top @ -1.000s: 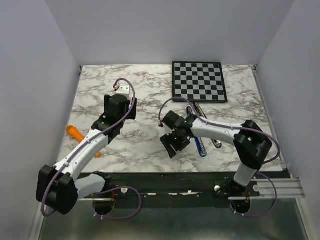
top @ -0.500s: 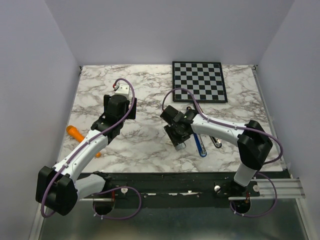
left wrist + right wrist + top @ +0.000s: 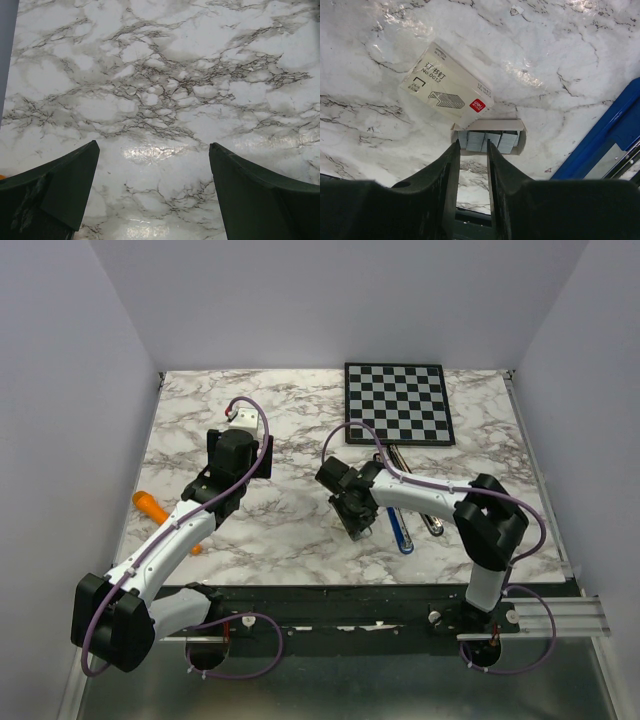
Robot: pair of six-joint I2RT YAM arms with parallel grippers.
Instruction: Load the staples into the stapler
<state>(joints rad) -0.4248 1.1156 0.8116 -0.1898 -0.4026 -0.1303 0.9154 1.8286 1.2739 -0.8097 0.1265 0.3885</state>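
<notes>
A tiny white staple box (image 3: 447, 85) lies on the marble with its near end open. Several silvery-grey blocks of staples (image 3: 492, 141) show in that opening. My right gripper (image 3: 472, 145) points down at the opening with its jaws a narrow gap apart. Its fingertips (image 3: 455, 146) stand either side of one block's end, and the space between the fingers is empty. The blue stapler (image 3: 607, 137) lies open just right of the box, and it also shows in the top view (image 3: 400, 528) beside the right gripper (image 3: 358, 525). My left gripper (image 3: 241, 440) is wide open and empty over bare marble (image 3: 155, 165).
A black-and-white checkerboard (image 3: 397, 402) lies at the back of the table. An orange tool (image 3: 150, 506) lies near the left edge. The stapler's silver and black arm (image 3: 430, 523) lies to the right of its blue part. The table's black front rail is just in front of the right gripper.
My right gripper has turned and moved slightly toward the back, onto the open end of the staple box. My left arm has not moved.
</notes>
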